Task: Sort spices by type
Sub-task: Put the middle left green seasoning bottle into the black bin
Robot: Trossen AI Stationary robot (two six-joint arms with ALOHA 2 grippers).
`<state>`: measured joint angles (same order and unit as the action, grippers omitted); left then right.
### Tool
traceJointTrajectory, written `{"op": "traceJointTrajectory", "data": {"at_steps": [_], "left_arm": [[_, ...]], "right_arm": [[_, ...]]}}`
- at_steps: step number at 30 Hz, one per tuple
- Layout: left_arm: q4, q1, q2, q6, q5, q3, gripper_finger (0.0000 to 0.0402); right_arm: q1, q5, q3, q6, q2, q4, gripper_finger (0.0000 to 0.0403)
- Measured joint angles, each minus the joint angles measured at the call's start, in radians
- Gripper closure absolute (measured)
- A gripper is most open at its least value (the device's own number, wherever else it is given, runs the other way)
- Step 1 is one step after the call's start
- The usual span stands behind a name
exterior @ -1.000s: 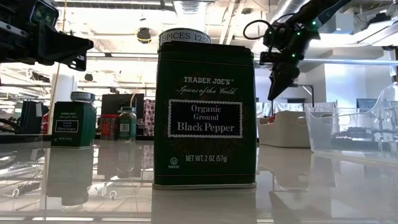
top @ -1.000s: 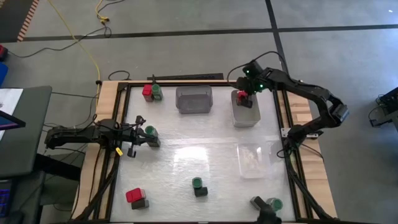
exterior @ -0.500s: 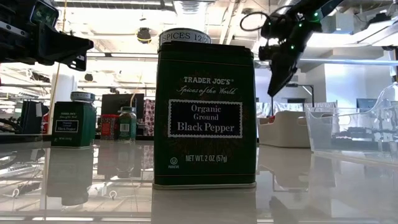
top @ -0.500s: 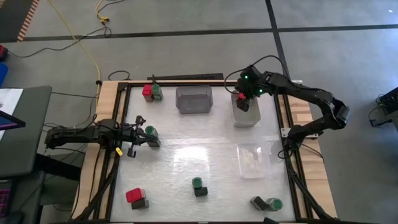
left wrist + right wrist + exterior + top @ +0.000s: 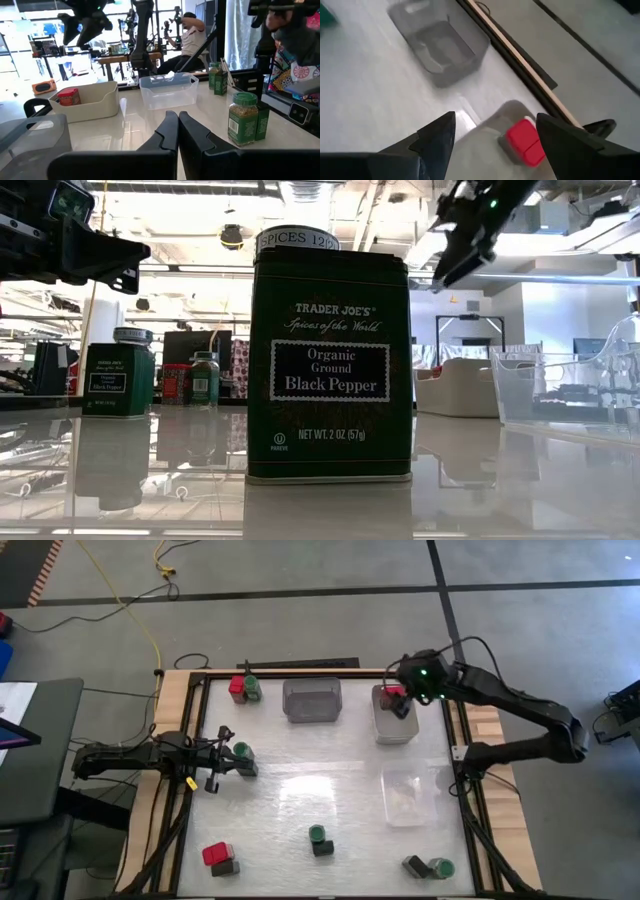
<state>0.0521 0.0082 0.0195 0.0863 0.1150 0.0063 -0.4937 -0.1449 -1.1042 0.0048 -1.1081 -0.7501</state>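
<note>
Right gripper [image 5: 492,137] open, empty, right above the red-topped boxy spice [image 5: 526,141] in the pale rectangular tray [image 5: 396,727]; could clip the tray wall dropping lower.

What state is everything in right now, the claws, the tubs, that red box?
Right gripper: open, empty, above the white bin.
Left gripper: shut, empty, beside a green-lidded jar.
Red-topped box: lying in the white bin, released.
Grey bin: empty.
Clear bin: upright; contents unclear.
Black pepper tin: upright, closed.
</note>
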Motion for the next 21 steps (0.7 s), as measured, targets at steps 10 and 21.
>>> {"op": "traceJointTrajectory", "data": {"at_steps": [10,21], "left_arm": [[0.0,0.0,0.0,0.0,0.0,0.0,0.0401],[0.0,0.0,0.0,-0.019,-0.003,0.0,0.0401]], "right_arm": [[0.279,-0.209,0.0,0.299,0.089,-0.18,0.0097],[0.813,-0.541,0.128,0.768,0.097,-0.181,0.0097]]}}
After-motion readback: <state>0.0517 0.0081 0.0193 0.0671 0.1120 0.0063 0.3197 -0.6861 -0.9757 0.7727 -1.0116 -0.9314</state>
